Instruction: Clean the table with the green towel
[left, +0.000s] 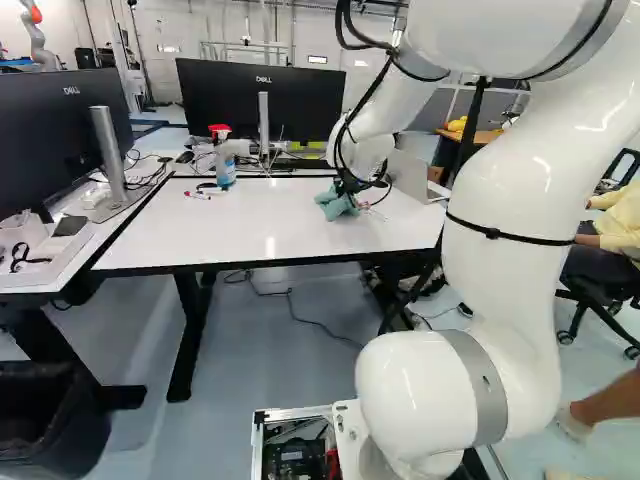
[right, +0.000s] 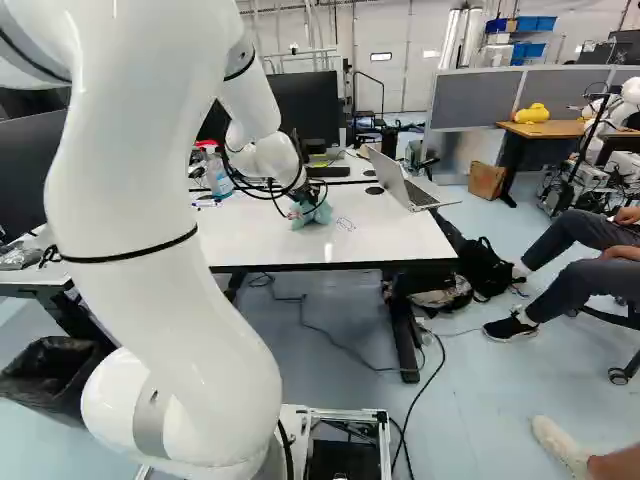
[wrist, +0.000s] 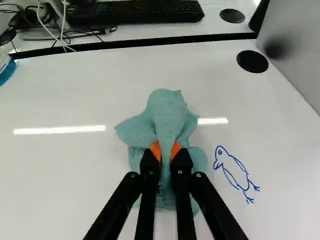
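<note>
With the green towel (wrist: 167, 115) taken as the centre of the clock and twelve o'clock as straight ahead of the arm, a black bin (left: 50, 420) is seen on the floor toward eight o'clock in the left base view, and a large black monitor (left: 65, 135) is seen between nine and ten. On the white table (left: 270, 235), a marker (left: 197, 195) is found near nine o'clock, and a spray bottle (left: 222, 160) with a red trigger toward ten. A second monitor (left: 262, 100) is placed near eleven, beyond the spray bottle. In the wrist view, a black keyboard (wrist: 135, 12) is seen close to twelve, past the table's dark far edge. At the centre, the towel is pinched by the gripper (left: 349, 190): its bunched middle is squeezed from both sides between the orange pads (wrist: 156, 150), and its folds are spread out around them, low at the tabletop. Between one and two o'clock, a round black desk grommet (wrist: 252, 61) is set in the table, and an open laptop (right: 405, 184) is stood near two. A blue bird drawing (wrist: 235, 172) is left uncovered between three and four, just beside the towel. In the right base view, a black backpack (right: 485, 270) is seen on the floor near four.
</note>
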